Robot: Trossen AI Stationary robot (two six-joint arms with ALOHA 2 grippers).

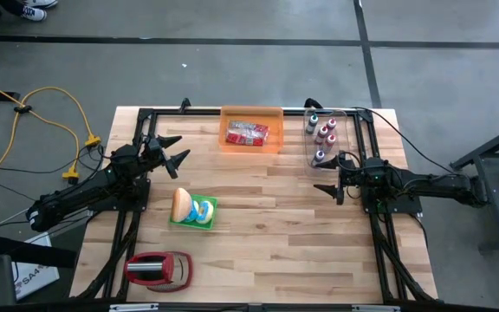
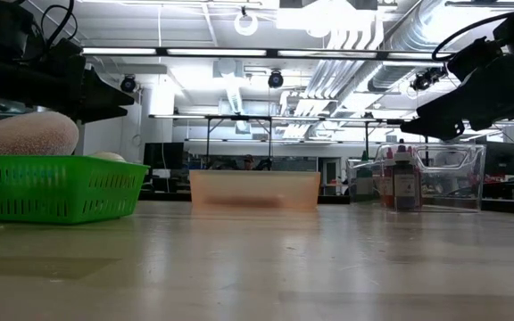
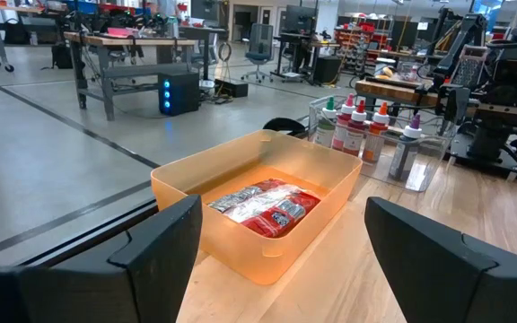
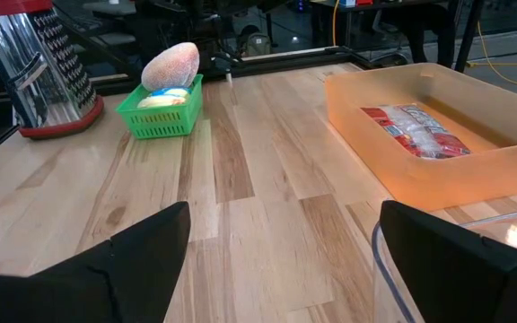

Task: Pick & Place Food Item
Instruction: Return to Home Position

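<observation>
Nearest the lens: the left gripper [image 3: 281,229], dark fingers splayed wide, holding nothing, raised near the table's left side. Likewise the right gripper [image 4: 281,233] at the right side: parted, empty.

Farther out, between the arms: a green slotted plastic basket [image 1: 214,209], in it a tan speckled donut [image 1: 181,203] on edge against a blue-iced donut [image 1: 201,211]. Probably light, soft, a little squashy; best pinched gently across the ring's outer edge.

Beyond: a translucent orange tub [image 1: 251,109] of red-and-white packets [image 1: 248,133]; beside it, a clear plastic box [image 1: 345,130] of small bottles [image 1: 322,134].

High view straight down, low view level across table [image 1: 301,217], both wrist views onto orange bin [image 3: 223,233].
</observation>
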